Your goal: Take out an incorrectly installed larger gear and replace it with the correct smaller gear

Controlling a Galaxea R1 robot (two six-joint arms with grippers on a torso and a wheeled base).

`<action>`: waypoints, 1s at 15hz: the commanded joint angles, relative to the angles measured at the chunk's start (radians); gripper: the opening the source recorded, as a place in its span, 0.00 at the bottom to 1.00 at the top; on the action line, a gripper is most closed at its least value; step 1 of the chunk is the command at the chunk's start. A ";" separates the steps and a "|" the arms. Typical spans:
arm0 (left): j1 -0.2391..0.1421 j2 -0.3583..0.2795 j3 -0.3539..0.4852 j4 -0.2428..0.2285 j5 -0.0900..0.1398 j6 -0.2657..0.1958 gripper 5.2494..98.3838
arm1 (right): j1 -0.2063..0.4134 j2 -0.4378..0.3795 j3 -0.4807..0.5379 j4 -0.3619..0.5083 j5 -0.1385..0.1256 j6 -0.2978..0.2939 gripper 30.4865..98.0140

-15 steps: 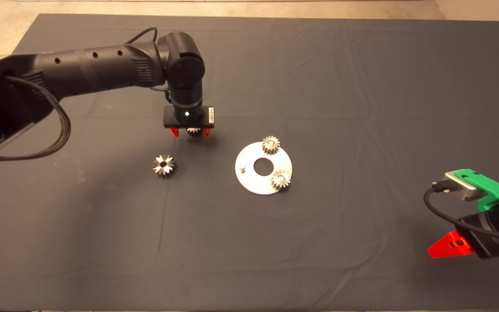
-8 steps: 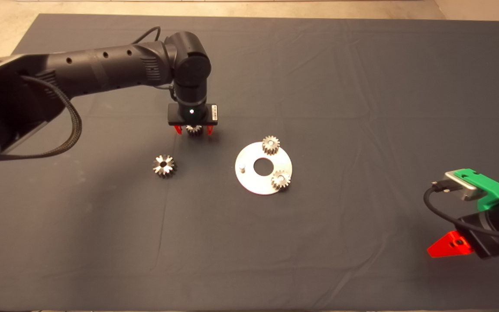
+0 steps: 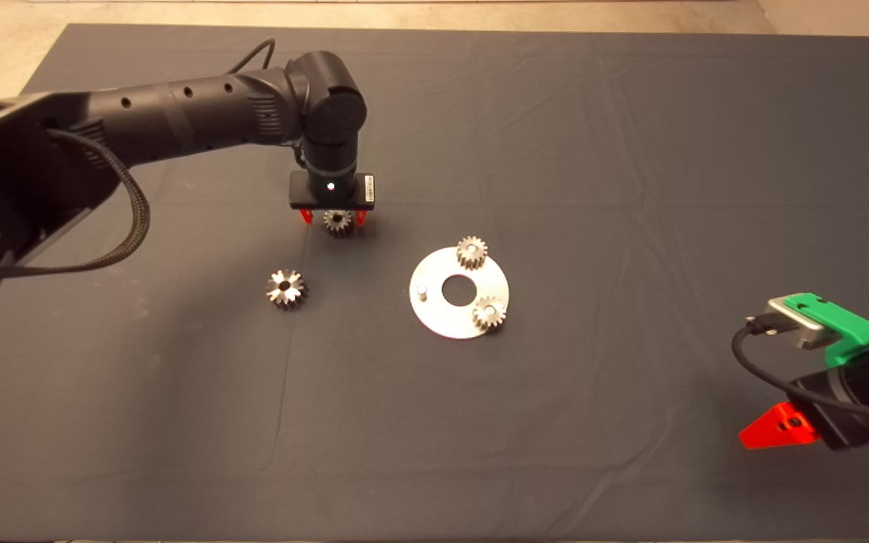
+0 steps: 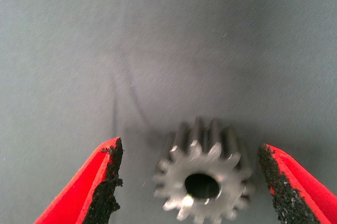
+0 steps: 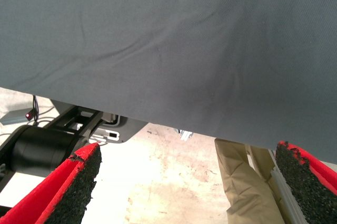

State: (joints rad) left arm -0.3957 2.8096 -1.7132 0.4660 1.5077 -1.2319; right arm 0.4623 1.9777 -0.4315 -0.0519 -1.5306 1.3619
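My left gripper (image 3: 331, 219) hangs straight down off a bent wrist, fingers (image 4: 105, 182) spread around the smaller gear (image 4: 202, 182) w/ gaps both sides, so not pinching it yet. Gear looks to be lying on the mat (image 3: 631, 151), bore up; probably bracketing it for a square grab. The larger gear (image 3: 286, 289) sits off by itself, well apart from the plate (image 3: 449, 320). Plate has 2 small gears (image 3: 471, 252) + 1 bare pin (image 3: 422, 289), prob where mine goes. Right gripper (image 3: 774, 430) parked at the mat edge, fingers wide apart, holding nothing.
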 commanded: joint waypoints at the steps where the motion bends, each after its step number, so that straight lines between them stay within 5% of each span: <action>1: 0.012 0.005 -0.014 0.025 0.003 0.008 0.63 | 0.010 0.007 -0.002 -0.005 -0.127 0.004 0.85; 15: 0.020 0.018 -0.025 0.025 0.014 0.009 0.50 | 0.010 0.007 -0.002 -0.005 -0.127 0.005 0.85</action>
State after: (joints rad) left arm -0.3904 2.8260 -1.7260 0.4747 1.5068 -1.2281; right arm 0.4623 1.9811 -0.4338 -0.0519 -1.5309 1.3615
